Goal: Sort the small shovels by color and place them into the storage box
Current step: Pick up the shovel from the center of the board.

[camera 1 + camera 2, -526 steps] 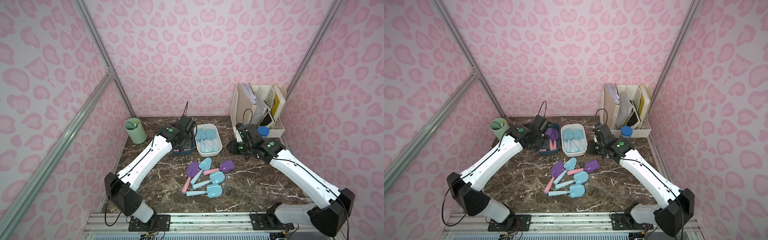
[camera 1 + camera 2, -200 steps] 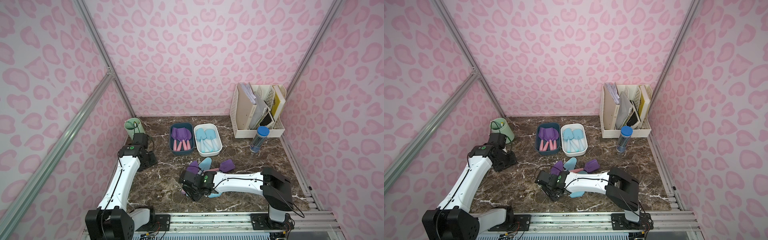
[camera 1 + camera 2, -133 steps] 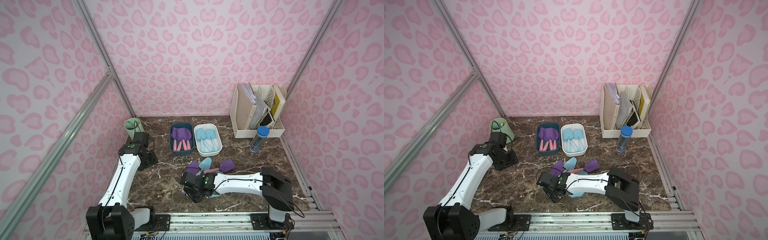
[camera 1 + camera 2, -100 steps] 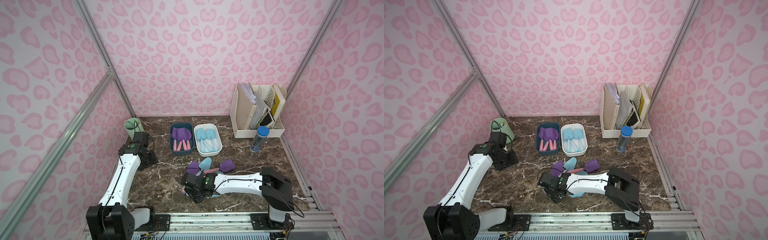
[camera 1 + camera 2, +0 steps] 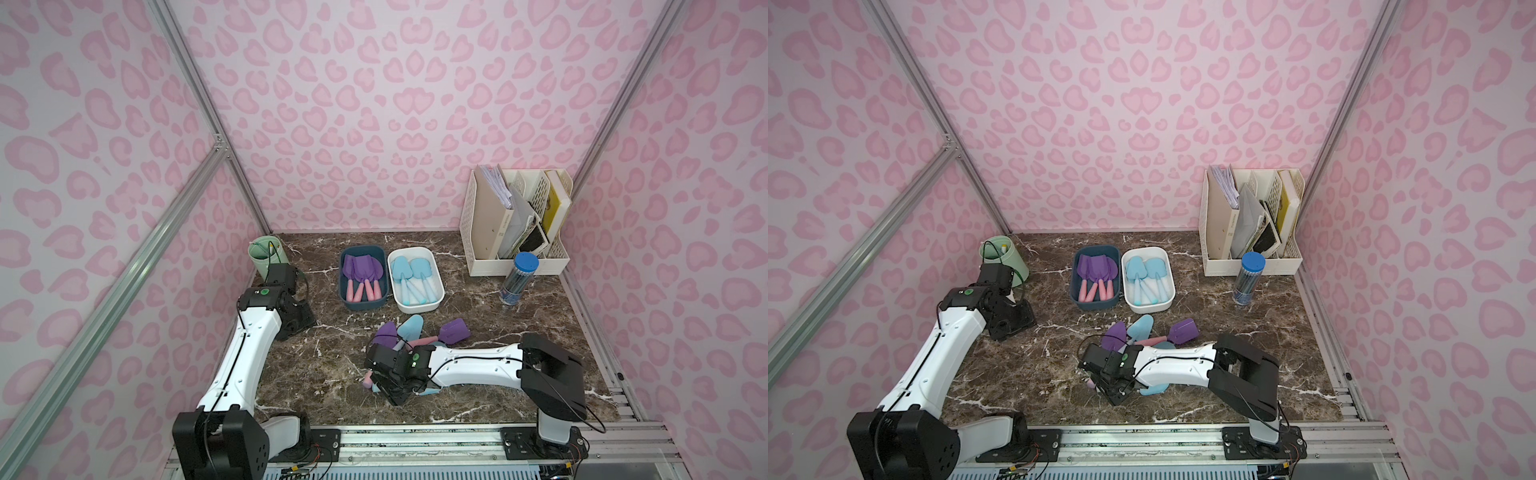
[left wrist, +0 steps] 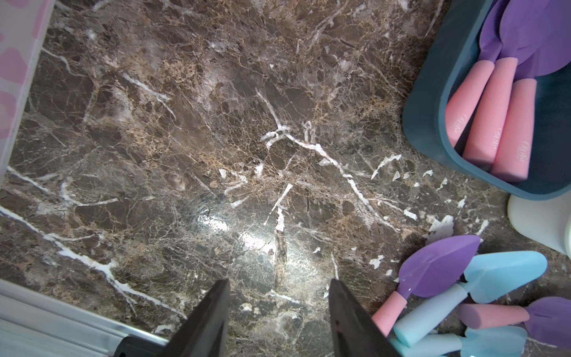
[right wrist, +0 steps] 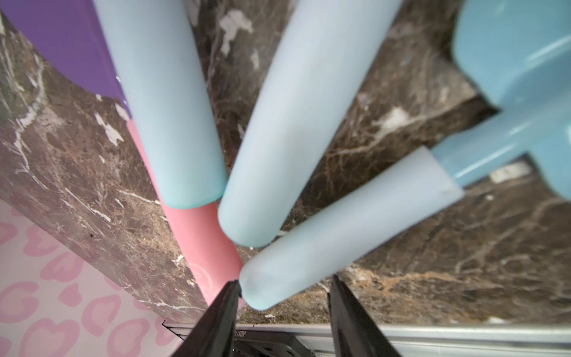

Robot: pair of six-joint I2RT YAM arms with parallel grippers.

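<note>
Here | 3 smooth tapered blue shovel handles (image 7: 290, 123) | veined marble tabletop (image 6: 185, 123)

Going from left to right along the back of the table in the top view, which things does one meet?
From the left: green cup → dark blue box holding purple shovels → white box holding light blue shovels → file organizer.

Storage boxes: 2, dark blue box (image 5: 365, 306) left, white box (image 5: 419, 308) right. Boxed purple shovels (image 5: 361, 270): 4. Boxed light blue shovels (image 5: 411, 270): at least 3, overlap blocks exact count. Loose purple shovels (image 5: 455, 330) near side of boxes: 2. Loose light blue shovels (image 7: 173, 92): 3, going by handles in right wrist view. Green cup (image 5: 266, 253), file rack (image 5: 482, 232), blue-capped jar (image 5: 515, 282): 1 each.
</note>
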